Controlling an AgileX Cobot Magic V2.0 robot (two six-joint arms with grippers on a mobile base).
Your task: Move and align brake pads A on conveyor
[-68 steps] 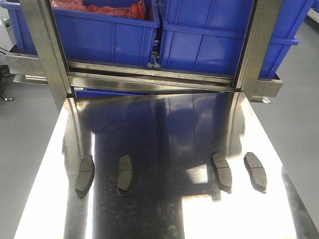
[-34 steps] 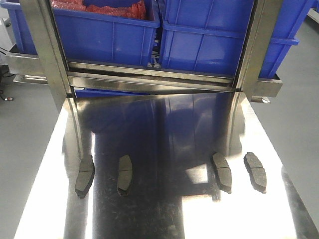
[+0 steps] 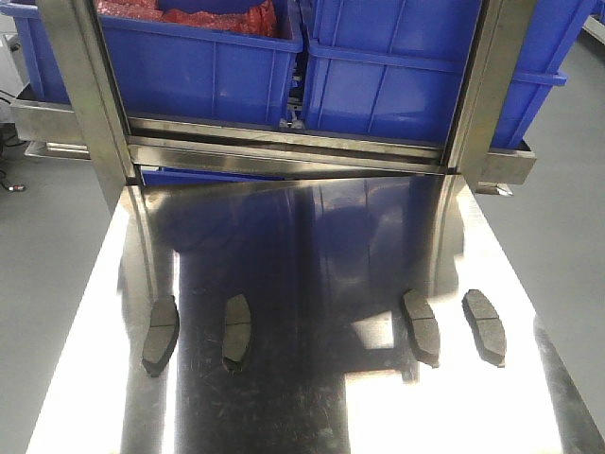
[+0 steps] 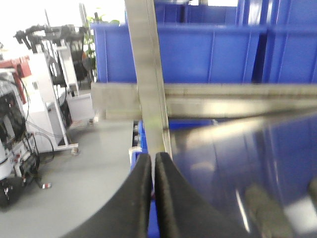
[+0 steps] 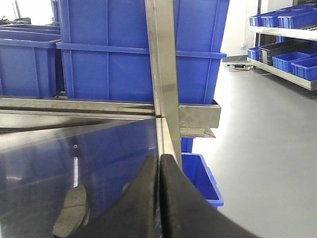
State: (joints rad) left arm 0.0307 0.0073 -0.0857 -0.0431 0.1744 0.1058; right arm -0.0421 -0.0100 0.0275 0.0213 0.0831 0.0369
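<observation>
Several dark grey brake pads lie in a row on the shiny steel table [image 3: 312,407]: two at the left [image 3: 160,335] [image 3: 236,331] and two at the right [image 3: 421,326] [image 3: 484,326]. The conveyor is this table. My left gripper [image 4: 153,156] is shut and empty, above the table's left edge, with a blurred pad [image 4: 265,213] to its right. My right gripper [image 5: 159,157] is shut and empty, above the table's right edge, with a pad [image 5: 72,210] to its left. Neither gripper shows in the front view.
Blue bins [image 3: 397,66] stand on a steel shelf behind the table, between two steel uprights [image 3: 85,85] [image 3: 492,85]. A blue bin [image 5: 200,178] sits on the grey floor right of the table. Machines and cables [image 4: 29,124] stand far left.
</observation>
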